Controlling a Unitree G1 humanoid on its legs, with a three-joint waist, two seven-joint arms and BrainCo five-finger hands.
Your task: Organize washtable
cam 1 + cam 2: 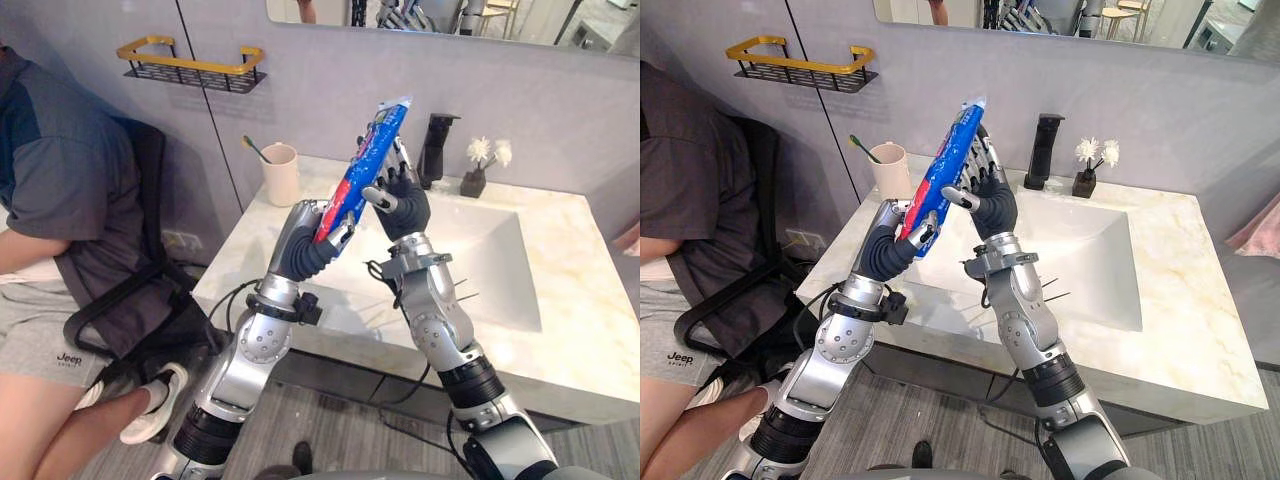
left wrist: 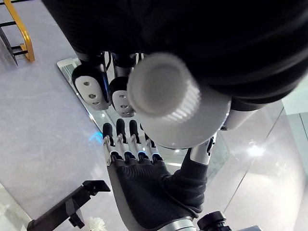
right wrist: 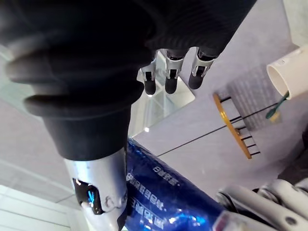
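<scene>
The left hand (image 1: 325,240) is clamped around the bottom end of a blue toothpaste tube (image 1: 372,150), fingers curled tight, with the white cap (image 2: 163,86) poking out below its grip. The right hand (image 1: 405,205) stands just beside it. Its fingers (image 3: 168,72) are straight up along the tube and its thumb rests against the tube's side. The tube is held in the air above the marble washtable (image 1: 570,330). Its long axis slants from cap at 7 o'clock to crimped end at 1 o'clock. A cup (image 1: 281,178) holding a toothbrush (image 1: 254,148) sits at 10 o'clock, a black faucet (image 1: 436,150) at 2 o'clock, and a seated person (image 1: 50,190) at 9 o'clock.
</scene>
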